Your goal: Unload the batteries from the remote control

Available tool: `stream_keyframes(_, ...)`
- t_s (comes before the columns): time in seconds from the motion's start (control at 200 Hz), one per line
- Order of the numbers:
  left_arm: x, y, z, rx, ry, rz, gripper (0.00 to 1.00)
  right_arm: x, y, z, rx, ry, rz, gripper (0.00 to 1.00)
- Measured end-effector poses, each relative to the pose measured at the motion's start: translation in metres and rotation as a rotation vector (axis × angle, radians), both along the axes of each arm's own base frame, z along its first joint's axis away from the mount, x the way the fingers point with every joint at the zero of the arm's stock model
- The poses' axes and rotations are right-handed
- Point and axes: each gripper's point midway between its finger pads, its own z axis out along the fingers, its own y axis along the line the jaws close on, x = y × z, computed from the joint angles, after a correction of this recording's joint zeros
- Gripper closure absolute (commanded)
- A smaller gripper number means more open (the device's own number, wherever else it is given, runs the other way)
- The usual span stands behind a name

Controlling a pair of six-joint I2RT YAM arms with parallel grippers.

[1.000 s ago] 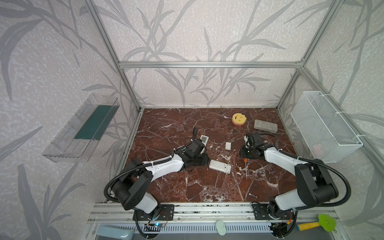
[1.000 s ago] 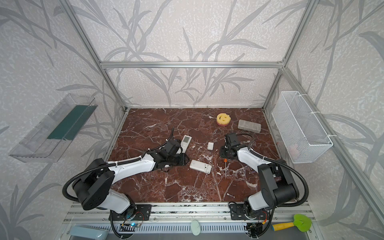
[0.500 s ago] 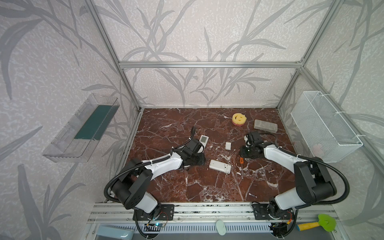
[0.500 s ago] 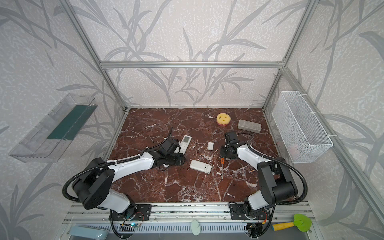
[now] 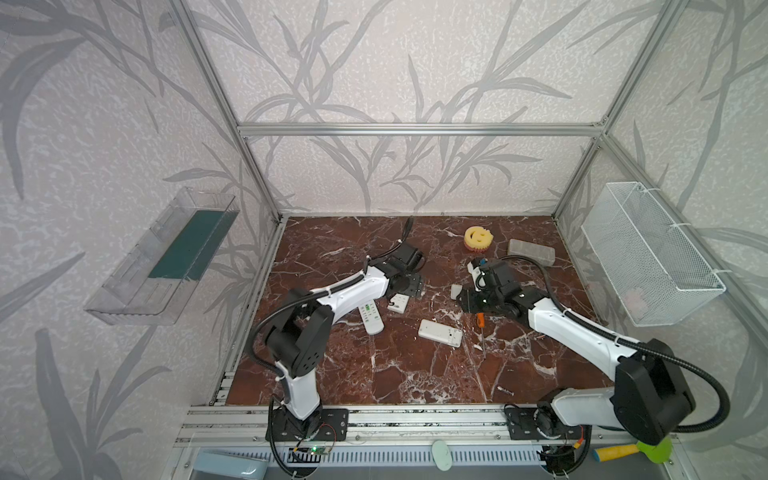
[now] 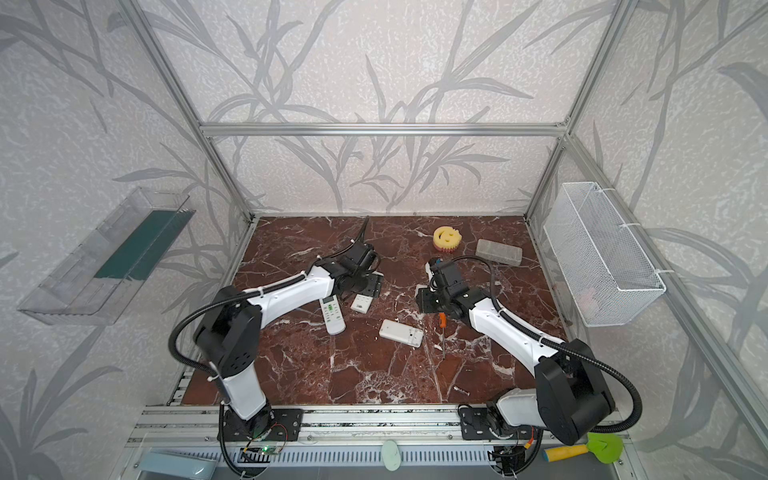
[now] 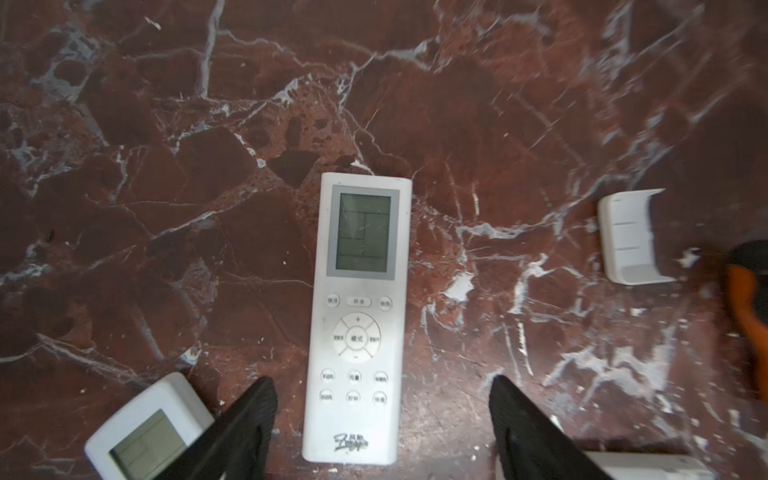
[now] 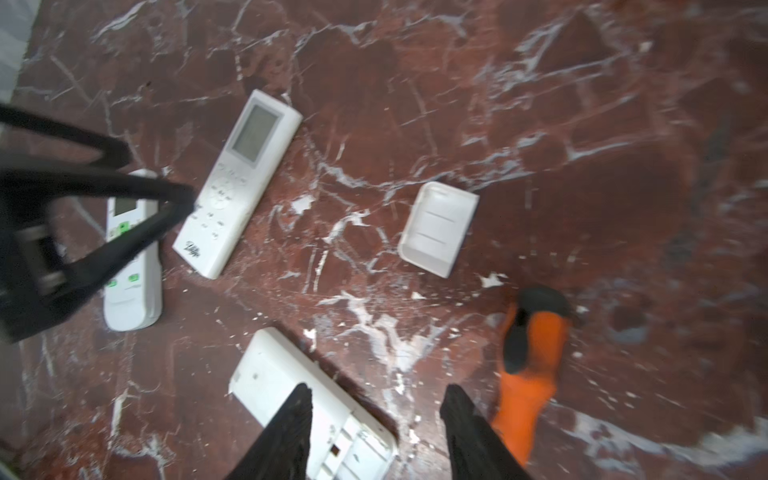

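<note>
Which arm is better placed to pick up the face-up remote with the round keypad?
Left. The left gripper has its open jaws either side of the round-keypad remote, at its button end. The right gripper hangs over the face-down remote beside the orange screwdriver, farther off.

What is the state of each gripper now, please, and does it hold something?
Left gripper: open, holding nothing; its fingers stand on both sides of a white remote.
Right gripper: open, holding nothing.
</note>
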Motion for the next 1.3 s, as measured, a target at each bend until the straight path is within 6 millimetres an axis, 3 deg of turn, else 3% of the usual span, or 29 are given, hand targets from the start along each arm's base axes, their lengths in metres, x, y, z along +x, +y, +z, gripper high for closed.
stream_keyframes(0.095, 0.013, 0.0, -0.023, 0.093, 0.038, 0.005, 0.16, -0.006, 0.028, -0.015, 0.031, 0.039, 0.055, 0.48)
stream_keyframes(0.26, 0.015, 0.012, -0.06, 0.186, 0.116, 0.018, 0.16, -0.015, 0.07, -0.037, 0.072, 0.105, 0.134, 0.48)
stream_keyframes(0.405, 0.024, 0.011, -0.059, 0.178, 0.113, 0.019, 0.24, -0.019, 0.094, -0.042, 0.133, 0.123, 0.164, 0.48)
stream_keyframes(0.6, 0.025, 0.011, -0.061, 0.159, 0.119, 0.027, 0.41, -0.012, 0.106, -0.036, 0.21, 0.108, 0.143, 0.48)
stream_keyframes(0.815, 0.016, 0.016, -0.052, 0.118, 0.114, 0.046, 0.5, -0.007, 0.105, -0.037, 0.283, 0.099, 0.082, 0.48)
stream_keyframes(0.965, 0.01, 0.014, -0.023, 0.023, 0.08, 0.063, 0.51, -0.005, 0.095, -0.038, 0.331, 0.095, 0.012, 0.48)
stream_keyframes(1.105, 0.004, 0.011, 0.004, -0.096, 0.047, 0.085, 0.51, 0.004, 0.1, -0.021, 0.403, 0.056, -0.011, 0.48)
stream_keyframes(1.21, 0.0, 0.007, 0.012, -0.163, 0.034, 0.085, 0.45, 0.004, 0.107, -0.011, 0.439, 0.036, -0.006, 0.48)
stream_keyframes(1.3, 0.001, 0.008, 0.007, -0.16, 0.044, 0.087, 0.36, 0.003, 0.11, -0.009, 0.452, 0.038, -0.006, 0.48)
